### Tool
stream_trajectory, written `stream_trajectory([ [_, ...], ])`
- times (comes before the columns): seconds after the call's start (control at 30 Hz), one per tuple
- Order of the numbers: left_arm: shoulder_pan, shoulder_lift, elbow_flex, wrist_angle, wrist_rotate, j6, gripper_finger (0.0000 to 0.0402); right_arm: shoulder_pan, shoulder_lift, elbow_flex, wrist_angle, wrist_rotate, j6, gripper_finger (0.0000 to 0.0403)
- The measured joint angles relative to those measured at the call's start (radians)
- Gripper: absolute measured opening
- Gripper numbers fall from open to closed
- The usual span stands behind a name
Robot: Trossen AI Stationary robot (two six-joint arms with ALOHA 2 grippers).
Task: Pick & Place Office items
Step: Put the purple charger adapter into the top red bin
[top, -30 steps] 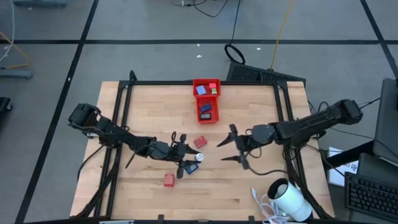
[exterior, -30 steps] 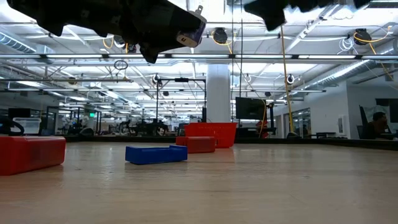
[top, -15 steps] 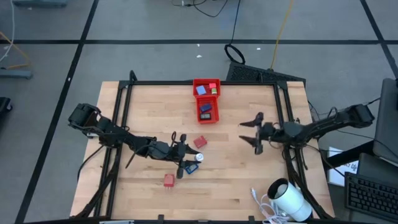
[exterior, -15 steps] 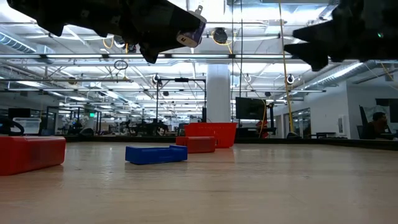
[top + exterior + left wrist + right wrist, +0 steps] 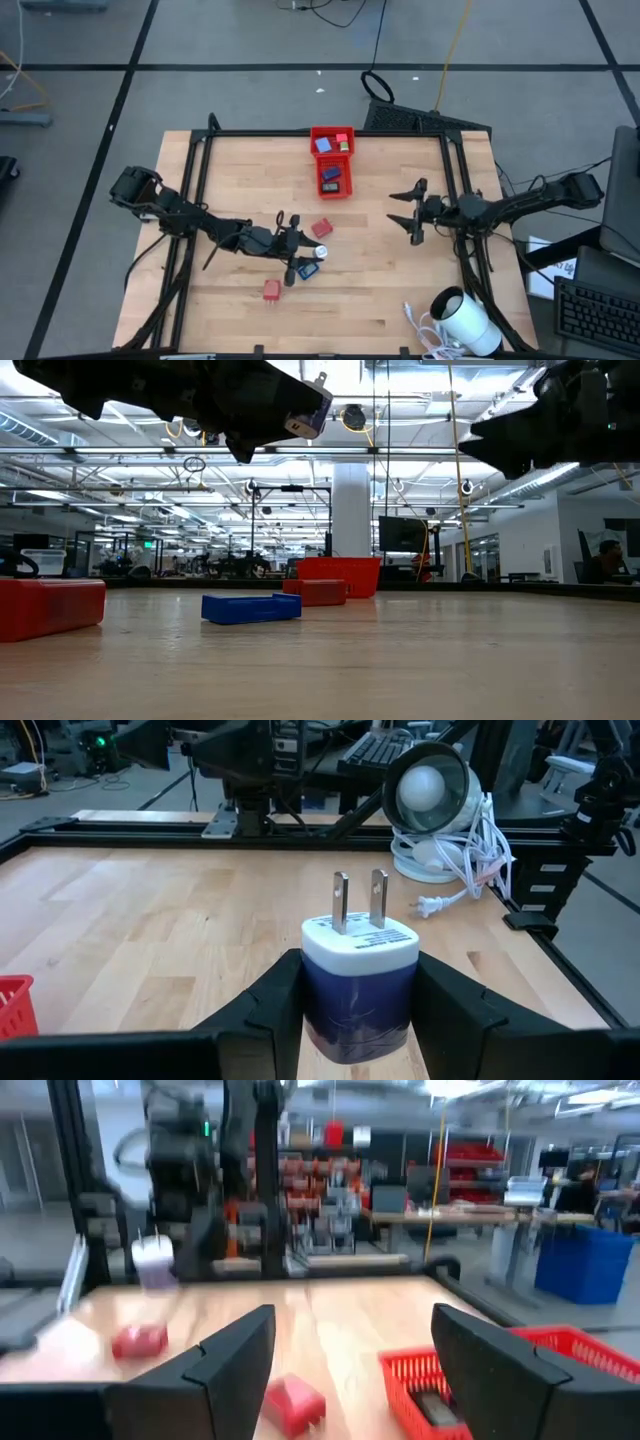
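A small white-and-blue plug adapter with two metal prongs (image 5: 358, 980) is held between the fingers of the left pincer (image 5: 358, 1010), prongs pointing up, clamped by its sides so that it can be carried clear of the wooden counter (image 5: 240, 180). Just beside that pincer, a flat blue piece (image 5: 305, 270) and two red blocks (image 5: 321, 229) lie loose. The right pincer (image 5: 412, 212) hangs wide and empty, well apart. The red plastic two-compartment tray (image 5: 333, 157), beyond both pincers, already holds several pieces, apparently the destination.
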Motion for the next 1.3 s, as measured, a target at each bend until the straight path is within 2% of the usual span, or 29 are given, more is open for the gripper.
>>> stream_trajectory([
  [0.3, 0.001, 0.000, 0.000, 0.001, -0.004, -0.001, 0.0146, -0.006, 0.005, -0.001, -0.057, 0.000, -0.008, 0.0261],
  [0.4, 0.003, -0.005, 0.000, -0.004, -0.048, -0.009, 0.0146, -0.006, 0.006, -0.001, -0.058, -0.003, -0.020, 0.0263],
  [0.5, 0.006, -0.026, 0.000, -0.003, -0.079, -0.027, 0.0146, -0.006, 0.006, -0.002, -0.058, -0.003, -0.022, 0.0262],
  [0.83, 0.073, -0.121, 0.000, -0.062, -0.081, 0.003, 0.0146, -0.006, 0.006, -0.002, -0.055, -0.004, -0.027, 0.0263],
  [1.1, 0.217, -0.122, 0.000, -0.087, -0.069, 0.037, 0.0146, -0.006, 0.006, -0.002, -0.054, -0.004, -0.027, 0.0259],
  [1.3, 0.412, -0.121, 0.000, -0.086, 0.032, 0.029, 0.0146, -0.006, 0.006, -0.003, -0.054, -0.005, -0.027, 0.0263],
])
